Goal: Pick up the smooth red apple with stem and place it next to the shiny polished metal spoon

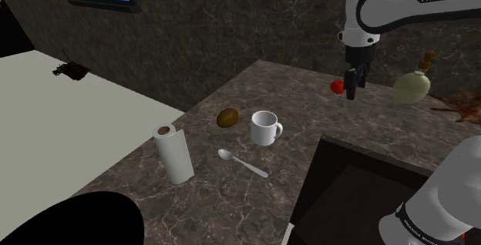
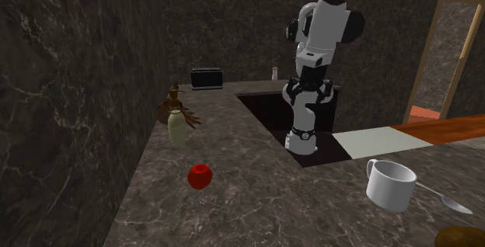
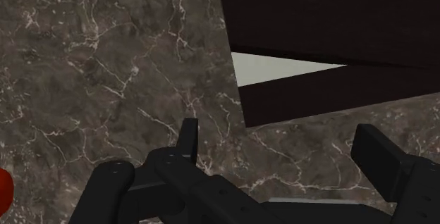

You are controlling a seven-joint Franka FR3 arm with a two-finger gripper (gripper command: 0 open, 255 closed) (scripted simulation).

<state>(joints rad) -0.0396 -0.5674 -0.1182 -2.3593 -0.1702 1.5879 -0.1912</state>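
A red apple (image 1: 337,86) rests on the dark marble counter (image 1: 254,197) near the back wall; in the second exterior view the apple (image 2: 200,176) stands alone in front of a bottle. My black gripper (image 1: 351,92) hangs just to the shoulder view's right of the apple, pointing down. In the wrist view the gripper (image 3: 282,148) is open, its fingers (image 3: 187,138) wide apart over bare marble, and a sliver of the apple (image 3: 3,191) shows off to one side, outside the fingers. The metal spoon (image 1: 241,162) lies nearer the counter's front, by a white mug (image 1: 264,128).
A paper towel roll (image 1: 175,153) and a brown oval object (image 1: 227,118) stand near the spoon. A pale bottle (image 1: 411,85) sits at the shoulder view's right of the gripper. A dark sunken sink (image 1: 370,189) lies beside my arm. A toaster (image 2: 207,78) stands at the far wall.
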